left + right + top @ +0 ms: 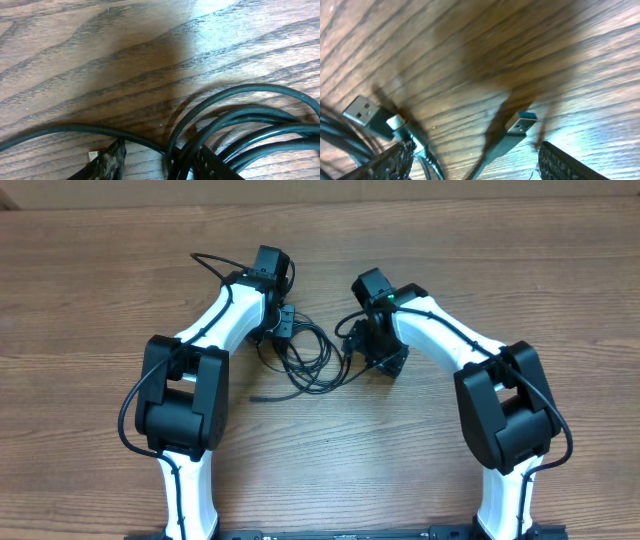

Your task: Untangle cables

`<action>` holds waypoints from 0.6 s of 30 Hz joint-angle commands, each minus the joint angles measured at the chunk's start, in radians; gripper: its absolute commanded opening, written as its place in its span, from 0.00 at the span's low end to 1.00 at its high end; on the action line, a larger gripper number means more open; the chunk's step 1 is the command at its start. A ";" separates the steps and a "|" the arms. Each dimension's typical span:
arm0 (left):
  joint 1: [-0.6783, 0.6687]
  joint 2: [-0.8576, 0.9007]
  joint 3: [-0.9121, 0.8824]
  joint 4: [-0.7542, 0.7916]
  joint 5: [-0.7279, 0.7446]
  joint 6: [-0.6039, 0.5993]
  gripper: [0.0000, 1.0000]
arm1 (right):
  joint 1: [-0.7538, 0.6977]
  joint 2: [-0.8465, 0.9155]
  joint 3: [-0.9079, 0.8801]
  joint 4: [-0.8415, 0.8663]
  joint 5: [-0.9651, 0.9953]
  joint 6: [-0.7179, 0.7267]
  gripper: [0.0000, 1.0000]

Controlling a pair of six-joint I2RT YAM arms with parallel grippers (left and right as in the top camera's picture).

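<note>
Overhead, cables lie bunched at the middle of the table; left gripper straddles several strands, clamped or not I cannot tell, right gripper gapes wide astride a USB plug, and hauling many loops at once would likely cinch the tangle tighter.

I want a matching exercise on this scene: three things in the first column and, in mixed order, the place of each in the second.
Things
1. cable loops
2. free cable end
3. plug with blue insert

Places
A. in front of the right gripper
B. on the table, between both arms
C. apart from the loops, toward the left arm's black joint

Pairs: 1-B, 2-C, 3-A
</note>
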 commanded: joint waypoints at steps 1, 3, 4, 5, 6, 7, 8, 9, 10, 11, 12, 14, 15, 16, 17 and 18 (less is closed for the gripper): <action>0.014 0.034 -0.037 -0.015 -0.053 -0.006 0.43 | 0.018 0.008 0.023 0.002 0.024 0.036 0.77; 0.014 0.034 -0.037 -0.015 -0.053 -0.006 0.44 | 0.030 0.008 0.023 0.001 0.028 0.036 0.78; 0.014 0.034 -0.037 -0.015 -0.053 -0.006 0.44 | 0.037 0.008 0.023 0.001 0.035 0.037 0.77; 0.014 0.034 -0.037 -0.015 -0.053 -0.006 0.44 | 0.046 0.008 0.021 0.000 0.046 0.044 0.77; 0.014 0.034 -0.037 -0.015 -0.053 -0.006 0.44 | 0.055 0.008 0.019 0.000 0.056 0.054 0.78; 0.014 0.034 -0.037 -0.015 -0.053 -0.006 0.43 | 0.064 0.008 0.019 -0.001 0.067 0.061 0.77; 0.014 0.034 -0.037 -0.015 -0.053 -0.006 0.43 | 0.071 0.008 0.019 -0.002 0.075 0.061 0.77; 0.014 0.034 -0.037 -0.015 -0.053 -0.006 0.43 | 0.077 0.008 0.019 -0.003 0.082 0.061 0.77; 0.014 0.034 -0.037 -0.015 -0.053 -0.006 0.43 | 0.084 0.008 0.019 -0.003 0.091 0.062 0.77; 0.014 0.034 -0.037 -0.015 -0.053 -0.006 0.44 | 0.089 0.008 0.019 -0.003 0.092 0.062 0.77; 0.014 0.034 -0.037 -0.015 -0.053 -0.006 0.43 | 0.094 0.008 0.019 -0.002 0.092 0.062 0.77; 0.014 0.034 -0.037 -0.015 -0.053 -0.006 0.43 | 0.103 0.008 0.019 -0.002 0.092 0.063 0.77; 0.014 0.034 -0.037 -0.015 -0.053 -0.006 0.43 | 0.108 0.008 0.019 -0.002 0.093 0.065 0.77; 0.014 0.034 -0.037 -0.015 -0.053 -0.006 0.44 | 0.113 0.008 0.019 -0.001 0.094 0.065 0.77; 0.014 0.034 -0.037 -0.015 -0.053 -0.006 0.43 | 0.117 0.008 0.019 -0.001 0.097 0.065 0.77; 0.014 0.034 -0.037 -0.015 -0.053 -0.006 0.44 | 0.122 0.008 0.019 -0.002 0.100 0.066 0.77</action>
